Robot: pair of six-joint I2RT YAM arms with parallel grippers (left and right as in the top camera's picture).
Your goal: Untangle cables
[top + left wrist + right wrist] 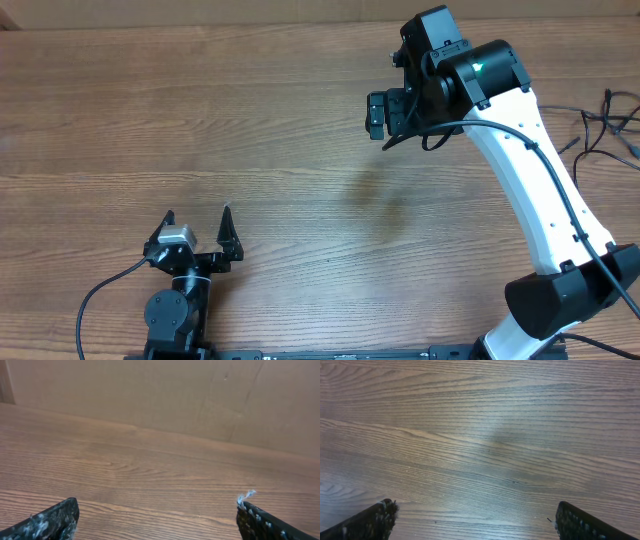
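Note:
The cables are a small tangle of thin black cords at the far right edge of the table in the overhead view, partly cut off by the frame. They show in neither wrist view. My right gripper is raised over the far middle of the table, well left of the cables. It is open and empty, with bare wood between its fingers in the right wrist view. My left gripper is raised near the front left, open and empty. In the left wrist view there is only wood between its fingers.
The wooden table fills the view. A tan wall rises behind its far edge. The white right arm reaches from the front right corner up over the table. A thick black wire loops beside the left arm's base.

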